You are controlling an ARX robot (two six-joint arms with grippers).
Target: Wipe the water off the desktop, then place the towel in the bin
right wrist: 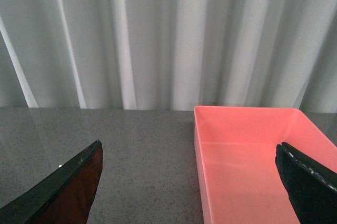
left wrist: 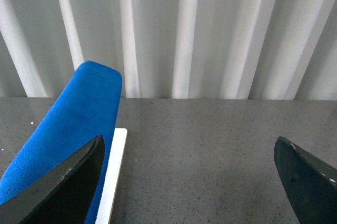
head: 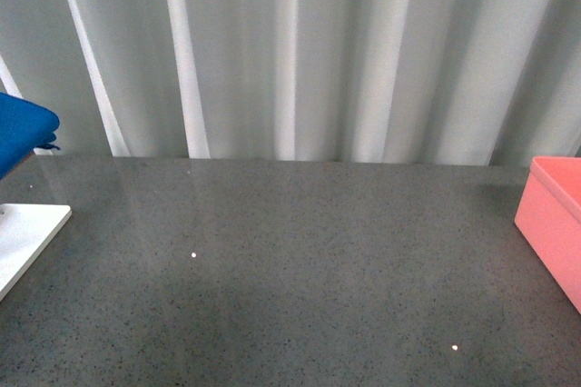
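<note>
The dark grey speckled desktop (head: pixel 300 269) fills the front view. The bright blue towel (head: pixel 20 135) shows at the far left edge, above a flat white board (head: pixel 27 233). In the left wrist view the towel (left wrist: pixel 73 124) lies over the board (left wrist: pixel 113 176), beside one finger of my open, empty left gripper (left wrist: pixel 189 182). The salmon-pink bin (head: pixel 556 219) stands at the right edge. In the right wrist view the bin (right wrist: pixel 253 161) looks empty, and my open, empty right gripper (right wrist: pixel 189 182) hovers at its near wall. Neither gripper shows in the front view. No water can be made out.
A white pleated curtain (head: pixel 300 51) hangs behind the desktop's far edge. Two small bright specks (head: pixel 193 254) show on the desktop's surface.
</note>
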